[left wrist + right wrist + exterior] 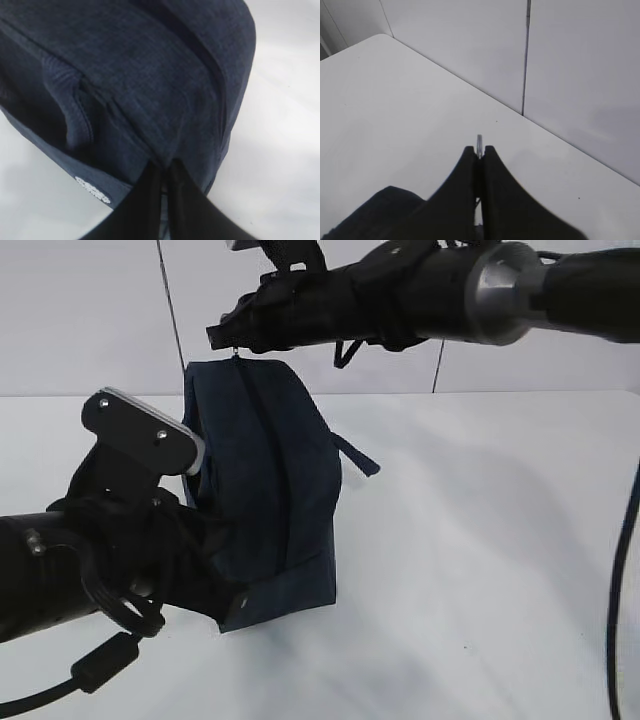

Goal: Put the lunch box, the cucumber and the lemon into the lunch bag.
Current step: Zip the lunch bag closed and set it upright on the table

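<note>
The dark navy lunch bag [265, 490] stands upright on the white table, its zipper line running up the front. My right gripper [222, 337] is above the bag's top, shut on the metal ring pull [479, 142] of the zipper, which pokes out between the fingertips. My left gripper [164, 167] is shut on a fold of the bag's fabric low on its left side; the bag [150, 75] fills that view and its round white logo [92, 190] shows. The lunch box, cucumber and lemon are out of view.
A loose strap [357, 455] hangs off the bag's right side. A black cable [622, 580] runs down the right edge. The white table [480, 570] meets a white wall [470, 45] behind the bag.
</note>
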